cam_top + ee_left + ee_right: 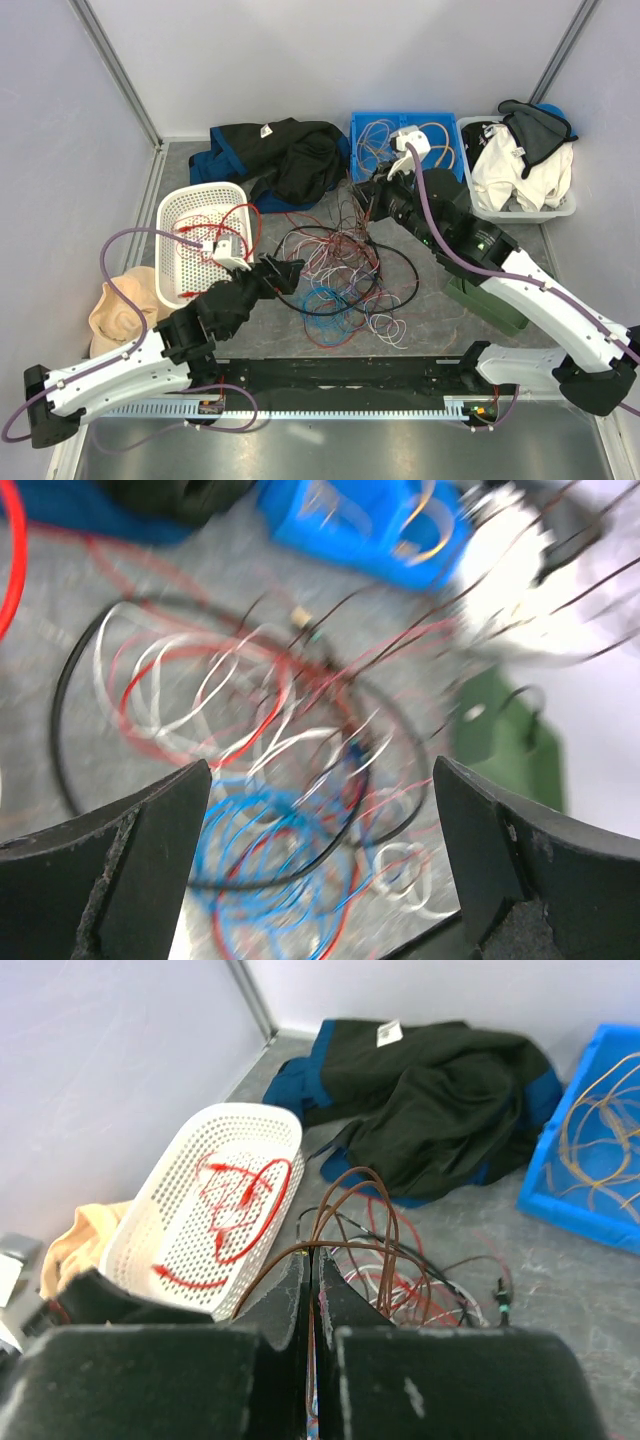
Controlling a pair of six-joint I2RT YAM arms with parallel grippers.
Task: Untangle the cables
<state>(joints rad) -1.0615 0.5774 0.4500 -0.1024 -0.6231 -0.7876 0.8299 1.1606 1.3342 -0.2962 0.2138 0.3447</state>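
A messy tangle of cables (340,275), red, black, white, blue and brown, lies on the grey table in the middle. It fills the left wrist view (280,780), blurred. My left gripper (283,271) is open and empty at the tangle's left edge, its fingers (150,830) wide apart above blue loops. My right gripper (365,197) is shut on thin brown cables (400,1220) at the tangle's far side and holds them raised; they loop up from between its shut fingertips (312,1260). Red cables (225,230) lie in the white basket (172,215).
A dark jacket (285,160) lies at the back. A blue bin (372,125) holds pale cables. A white bin (555,210) with clothes stands back right. A green box (485,300) lies under the right arm. A tan hat (120,310) lies at the left.
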